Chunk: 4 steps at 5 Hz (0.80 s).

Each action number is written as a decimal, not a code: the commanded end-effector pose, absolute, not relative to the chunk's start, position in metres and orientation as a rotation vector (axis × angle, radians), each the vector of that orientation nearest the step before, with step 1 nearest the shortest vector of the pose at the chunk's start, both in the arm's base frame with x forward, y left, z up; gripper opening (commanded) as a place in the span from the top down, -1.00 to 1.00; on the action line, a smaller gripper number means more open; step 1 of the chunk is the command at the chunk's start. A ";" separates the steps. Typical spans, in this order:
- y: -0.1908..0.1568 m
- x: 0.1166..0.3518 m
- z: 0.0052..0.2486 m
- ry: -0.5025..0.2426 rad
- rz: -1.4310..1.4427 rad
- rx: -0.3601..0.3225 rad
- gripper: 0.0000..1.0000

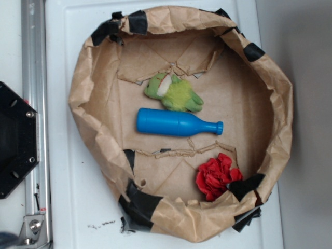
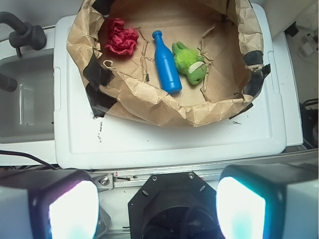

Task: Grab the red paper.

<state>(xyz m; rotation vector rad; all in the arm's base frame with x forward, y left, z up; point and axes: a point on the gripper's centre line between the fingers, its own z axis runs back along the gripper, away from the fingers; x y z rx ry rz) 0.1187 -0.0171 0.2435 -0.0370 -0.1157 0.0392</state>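
wrist: gripper [image 2: 157, 209] spread wide, empty; red paper [image 2: 120, 36] well ahead, left.

A brown paper basin [image 1: 83, 93] sat crumpled on the white tabletop [image 1: 72, 197], its rim patched with strips of black tape [image 1: 137, 202]. Inside it, a blue bottle [image 1: 174, 123] lay on its side, neck pointing toward the basin's far wall. Just beside the bottle rested a fuzzy green plush toy [image 1: 174, 93], with a pale patch on one end. Torn seams ran across the paper floor above and below the pair. In the wrist view, a grey sink-like tub [image 2: 27, 99] stood beside the tabletop, with a dark pipe [image 2: 22, 32] over it.
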 end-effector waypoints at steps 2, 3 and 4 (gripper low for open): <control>-0.005 0.163 0.195 -0.365 -0.204 0.057 -1.00; -0.010 0.207 0.162 -0.396 -0.437 -0.063 -1.00; -0.015 0.249 0.142 -0.498 -0.552 -0.171 -1.00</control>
